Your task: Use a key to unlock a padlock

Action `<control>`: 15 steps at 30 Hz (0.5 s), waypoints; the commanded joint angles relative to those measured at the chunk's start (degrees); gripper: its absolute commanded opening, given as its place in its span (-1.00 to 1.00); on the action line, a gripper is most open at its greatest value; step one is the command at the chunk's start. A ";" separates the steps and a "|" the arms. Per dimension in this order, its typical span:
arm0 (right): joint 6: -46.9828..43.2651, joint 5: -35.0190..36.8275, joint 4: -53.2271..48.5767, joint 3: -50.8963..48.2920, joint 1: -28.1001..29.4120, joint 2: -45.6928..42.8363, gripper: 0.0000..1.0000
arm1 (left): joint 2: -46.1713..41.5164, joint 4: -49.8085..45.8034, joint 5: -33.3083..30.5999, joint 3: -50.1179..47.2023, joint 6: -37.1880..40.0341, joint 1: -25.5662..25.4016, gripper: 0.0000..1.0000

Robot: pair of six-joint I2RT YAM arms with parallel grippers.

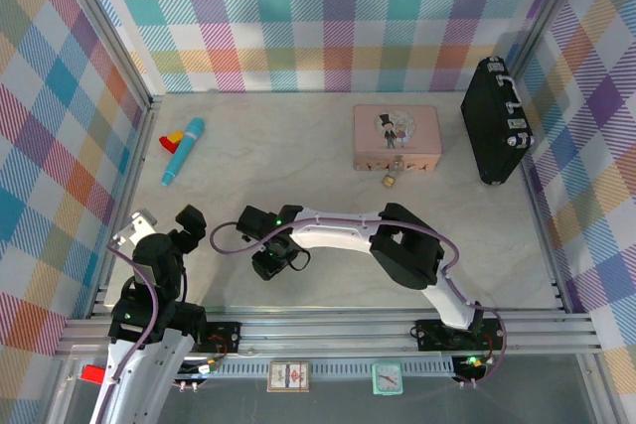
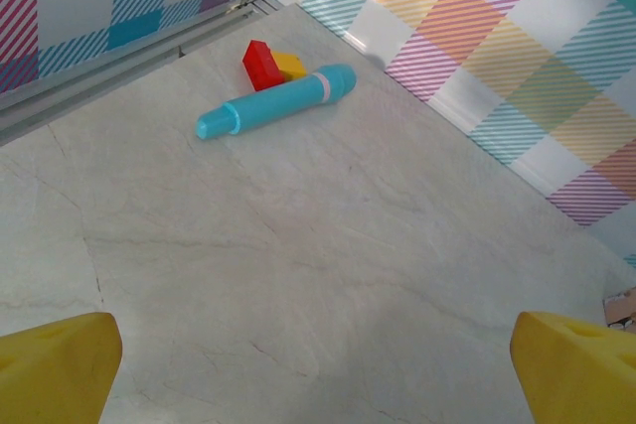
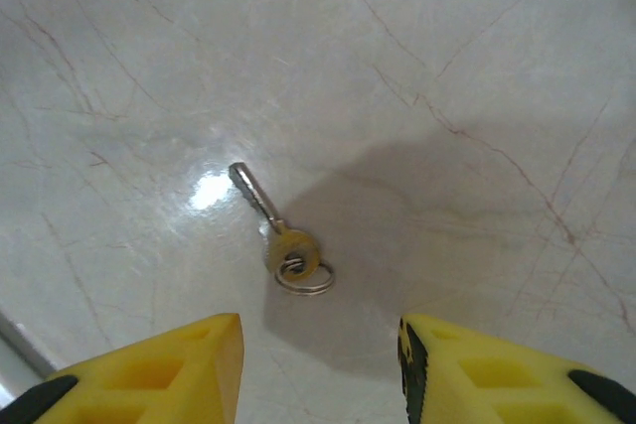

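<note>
The key lies flat on the marble table, a thin silver blade with a brass head and a small ring through it. My right gripper hovers just over it with its yellow fingers apart and nothing between them; the key rests a little beyond the fingertips. From above, that gripper sits at the middle left of the table. The padlock, tiny and brass, lies in front of the pink tin, far from both grippers. My left gripper stands wide open over bare table near the left wall.
A teal cylinder with red and yellow blocks lies at the far left. A black case stands upright against the right wall. Plaid walls and a metal frame close in the table.
</note>
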 commanded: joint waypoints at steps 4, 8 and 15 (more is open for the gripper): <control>-4.19 2.18 -2.72 3.87 0.17 2.66 -0.13 | -1.37 -0.80 -1.69 -0.63 0.03 -0.14 1.00; -4.51 1.53 -2.64 5.31 0.08 3.86 -0.16 | -1.33 -0.63 -1.62 -0.81 0.02 -0.14 1.00; -5.01 0.40 -3.47 7.47 0.15 5.43 -0.23 | -0.53 -0.20 -1.17 -0.99 0.11 -0.14 1.00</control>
